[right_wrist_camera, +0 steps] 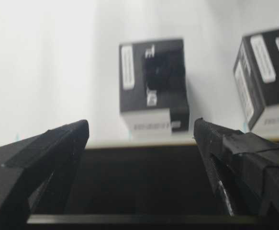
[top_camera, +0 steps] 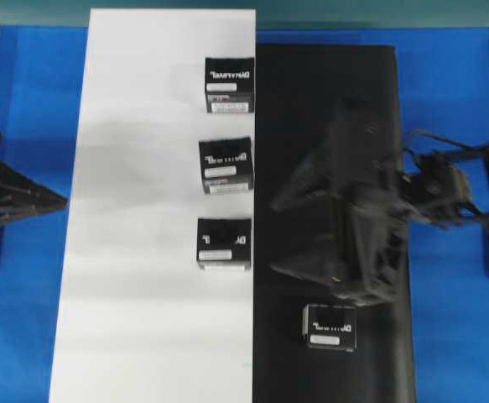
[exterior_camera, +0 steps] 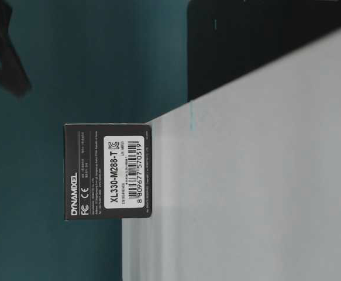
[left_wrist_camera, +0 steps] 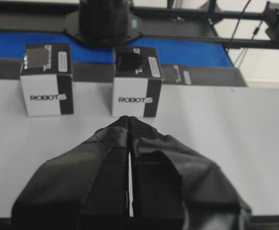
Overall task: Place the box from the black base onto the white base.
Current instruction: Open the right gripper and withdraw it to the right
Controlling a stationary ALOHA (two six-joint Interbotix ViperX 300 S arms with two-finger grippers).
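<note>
Overhead, my right gripper [top_camera: 282,233] hangs spread and empty over the black base [top_camera: 311,101], the last box [top_camera: 330,326] lying just beside it; three boxes line the white base [top_camera: 143,210]. Wrist view: my left gripper [left_wrist_camera: 129,120] is pressed together.

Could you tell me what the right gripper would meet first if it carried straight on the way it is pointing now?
Probably the nearest box on the white base: the open right gripper frames it just past the black base edge. Its height is unclear, so it might pass over.
</note>
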